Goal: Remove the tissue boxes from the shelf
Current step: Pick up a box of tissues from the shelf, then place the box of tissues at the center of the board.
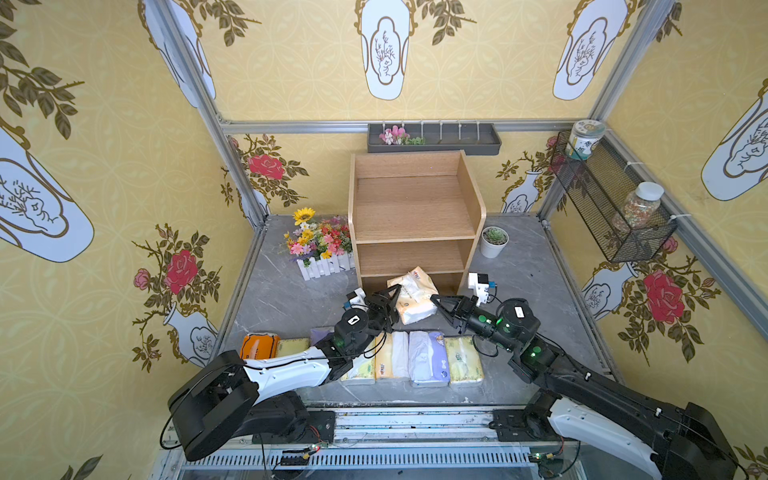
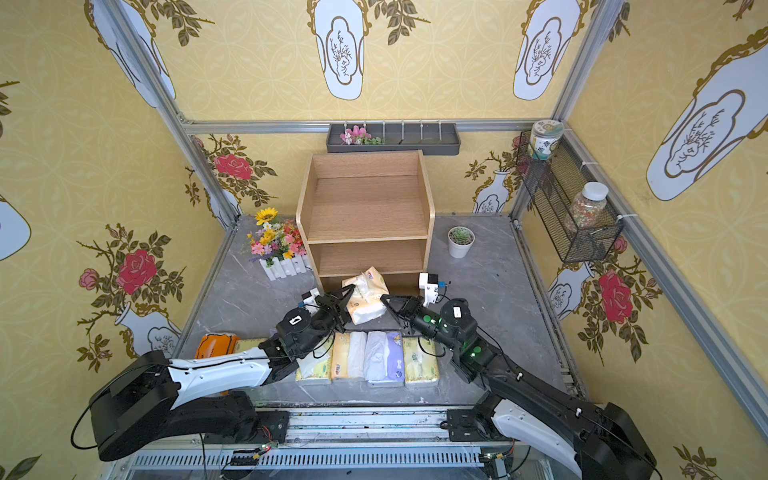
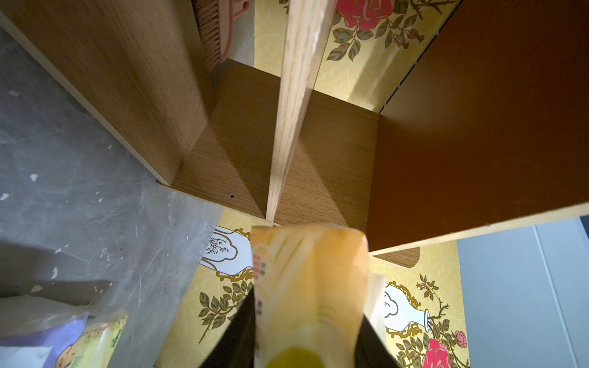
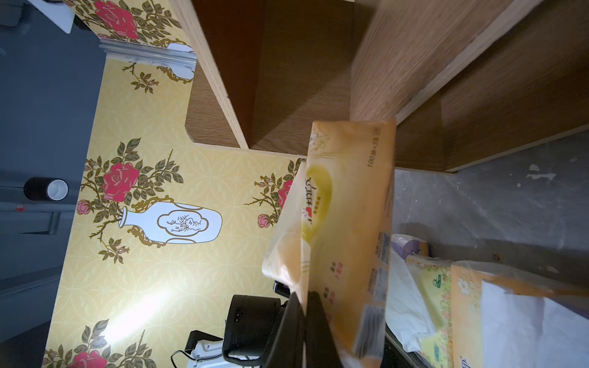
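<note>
A tan-orange tissue box [image 1: 415, 301] [image 2: 365, 297] hangs tilted just in front of the bottom tier of the light-wood shelf [image 1: 415, 216] [image 2: 365, 216], held from both sides. My left gripper [image 1: 397, 303] [image 3: 306, 318] is closing on its body, with a black finger [image 3: 236, 334] pressed against each side. My right gripper [image 1: 434, 297] [image 4: 306, 302] is shut, pinching the wrapper edge of the same box [image 4: 347, 223]. The shelf's tiers show no boxes in both top views. Several other tissue boxes [image 1: 428, 357] lie in a row on the table near the front.
An orange box [image 1: 257, 345] ends the row at the left, partly under my left arm. A flower arrangement [image 1: 318, 245] stands left of the shelf and a succulent pot [image 1: 494, 241] right of it. A wire basket [image 1: 611, 199] and a dark tray [image 1: 432, 139] hang on the walls.
</note>
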`<state>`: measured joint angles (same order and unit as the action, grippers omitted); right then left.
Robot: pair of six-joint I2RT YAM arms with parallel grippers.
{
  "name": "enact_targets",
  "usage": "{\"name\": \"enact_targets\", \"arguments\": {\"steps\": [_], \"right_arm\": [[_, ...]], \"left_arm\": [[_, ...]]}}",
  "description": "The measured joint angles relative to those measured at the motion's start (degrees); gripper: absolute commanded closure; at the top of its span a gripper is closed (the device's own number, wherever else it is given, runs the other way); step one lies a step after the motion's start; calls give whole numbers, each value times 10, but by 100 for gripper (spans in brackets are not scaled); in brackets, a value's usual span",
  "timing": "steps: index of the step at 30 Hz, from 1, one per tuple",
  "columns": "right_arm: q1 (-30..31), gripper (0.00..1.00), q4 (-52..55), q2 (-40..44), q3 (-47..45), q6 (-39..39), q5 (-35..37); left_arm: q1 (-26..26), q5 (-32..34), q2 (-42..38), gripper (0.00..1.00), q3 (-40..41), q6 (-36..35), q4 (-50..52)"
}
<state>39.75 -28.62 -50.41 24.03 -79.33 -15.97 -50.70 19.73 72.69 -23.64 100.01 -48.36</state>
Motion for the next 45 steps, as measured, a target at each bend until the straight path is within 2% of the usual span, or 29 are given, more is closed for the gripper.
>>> {"name": "enact_targets", "arguments": {"steps": [2, 4, 6, 7, 9, 12, 13, 19, 28, 35, 45], "right_arm": [[0, 100, 24, 7, 1, 8, 8], [-1, 92, 49, 15, 5, 19, 12], [-1, 74, 79, 25, 11, 31, 14], [-1, 58, 102, 31, 19, 40, 15], [-1, 32, 155, 43, 41, 62, 24], [-1, 6, 267, 63, 100, 111, 54], [-1, 0, 310, 71, 123, 132, 73], [-1, 3, 537, 117, 227, 224, 217], [0, 3, 696, 156, 353, 371, 374], [-1, 3, 725, 186, 380, 435, 420], [-1, 3, 736, 212, 366, 447, 430]], "left_arm": [[-2, 0, 6, 78, -7, -6, 1], [-3, 0, 12, 82, -14, -9, 1], [-6, 0, 18, 82, -21, -13, 1], [-8, 0, 21, 82, -24, -17, 1], [-12, 0, 28, 81, -32, -26, 2], [-23, 0, 40, 81, -46, -38, 0], [-28, 0, 46, 81, -51, -42, 0], [-69, 11, 100, 81, -96, -70, 16], [-121, -16, 243, 79, -237, -108, 67], [-164, -36, 339, 75, -361, -131, 129], [-207, -44, 443, 72, -466, -129, 214]]}}
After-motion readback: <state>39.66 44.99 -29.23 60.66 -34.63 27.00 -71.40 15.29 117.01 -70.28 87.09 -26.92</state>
